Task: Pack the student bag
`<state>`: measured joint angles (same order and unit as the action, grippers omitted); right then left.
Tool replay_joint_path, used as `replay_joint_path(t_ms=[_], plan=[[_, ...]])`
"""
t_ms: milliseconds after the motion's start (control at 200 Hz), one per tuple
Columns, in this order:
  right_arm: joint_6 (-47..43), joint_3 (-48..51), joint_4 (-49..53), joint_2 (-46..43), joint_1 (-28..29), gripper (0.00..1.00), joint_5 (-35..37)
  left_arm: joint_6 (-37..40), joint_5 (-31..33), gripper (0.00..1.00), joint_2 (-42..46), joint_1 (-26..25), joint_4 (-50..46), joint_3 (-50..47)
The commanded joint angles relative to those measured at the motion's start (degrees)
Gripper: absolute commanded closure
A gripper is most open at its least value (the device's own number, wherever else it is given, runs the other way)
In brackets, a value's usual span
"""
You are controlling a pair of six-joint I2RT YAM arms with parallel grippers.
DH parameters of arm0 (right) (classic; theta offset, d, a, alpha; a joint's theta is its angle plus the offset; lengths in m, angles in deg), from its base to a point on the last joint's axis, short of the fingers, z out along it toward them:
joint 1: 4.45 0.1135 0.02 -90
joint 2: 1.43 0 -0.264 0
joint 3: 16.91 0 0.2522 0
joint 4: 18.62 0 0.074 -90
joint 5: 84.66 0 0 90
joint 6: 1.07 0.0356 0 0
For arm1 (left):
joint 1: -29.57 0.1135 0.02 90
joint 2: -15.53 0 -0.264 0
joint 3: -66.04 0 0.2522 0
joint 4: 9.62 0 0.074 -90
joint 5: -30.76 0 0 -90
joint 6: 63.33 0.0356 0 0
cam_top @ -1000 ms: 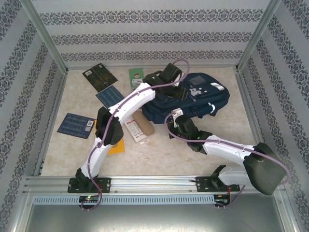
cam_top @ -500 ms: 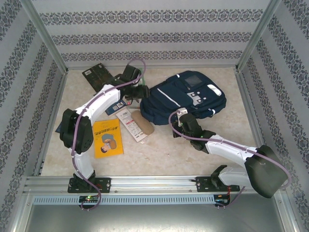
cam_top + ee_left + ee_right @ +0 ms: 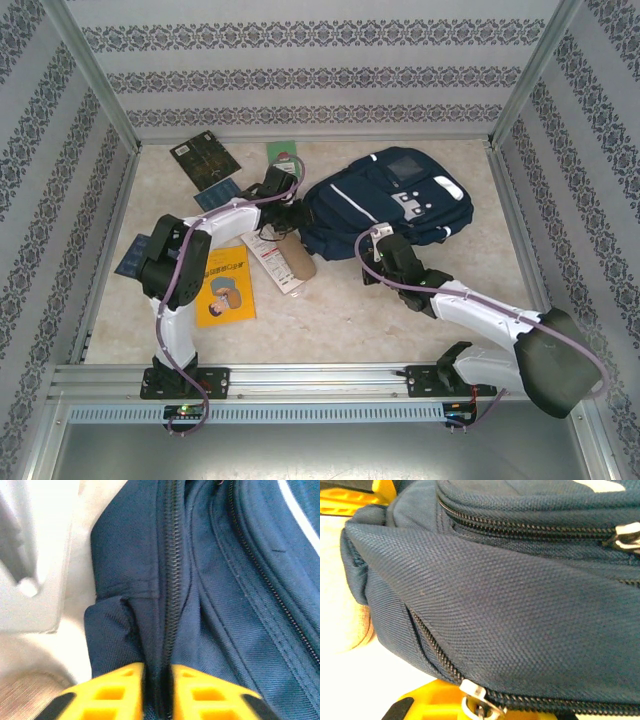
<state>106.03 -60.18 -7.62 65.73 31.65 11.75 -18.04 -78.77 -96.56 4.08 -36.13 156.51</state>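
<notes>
The navy student bag (image 3: 395,200) lies flat at the back right of the table. At its left end my left gripper (image 3: 290,212) is shut on a fold of bag fabric. In the left wrist view the two yellow fingers (image 3: 112,690) pinch the bag (image 3: 225,610) along a closed black zipper (image 3: 170,580). My right gripper (image 3: 385,248) is at the bag's near edge. Up close, its yellow fingers (image 3: 427,700) are shut on a silver zipper pull (image 3: 476,700) under the bulging bag side (image 3: 510,610).
Left of the bag lie a brown roll (image 3: 296,260), a white packet (image 3: 266,256) and a yellow book (image 3: 226,286). A dark card (image 3: 205,157), a green card (image 3: 283,153) and blue sheets (image 3: 218,194) are at the back left. Metal frame posts and patterned walls surround the table.
My left arm swung off the top of the bag, came down at its left end and closed on the fabric. The bag shifted slightly. The right gripper stayed at the near edge.
</notes>
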Motion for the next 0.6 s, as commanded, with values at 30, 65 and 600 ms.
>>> replay_joint_path(t_ms=[30, 65, 600], plan=[[-0.37, -2.83, -2.67, -1.74, 1.84, 1.0, -3.74, -6.76, -2.56, 0.93, -2.05, -3.49, 11.88, 0.42], [0.25, -3.37, -2.89, -1.05, 2.91, 1.0, -3.76, -7.41, -2.36, 0.94, -2.28, -3.93, 12.8, 0.46], [7.96, -12.99, 0.8, 11.51, 3.83, 0.66, -7.27, 1.19, 8.51, 0.52, 4.49, -4.08, 2.58, 0.84]])
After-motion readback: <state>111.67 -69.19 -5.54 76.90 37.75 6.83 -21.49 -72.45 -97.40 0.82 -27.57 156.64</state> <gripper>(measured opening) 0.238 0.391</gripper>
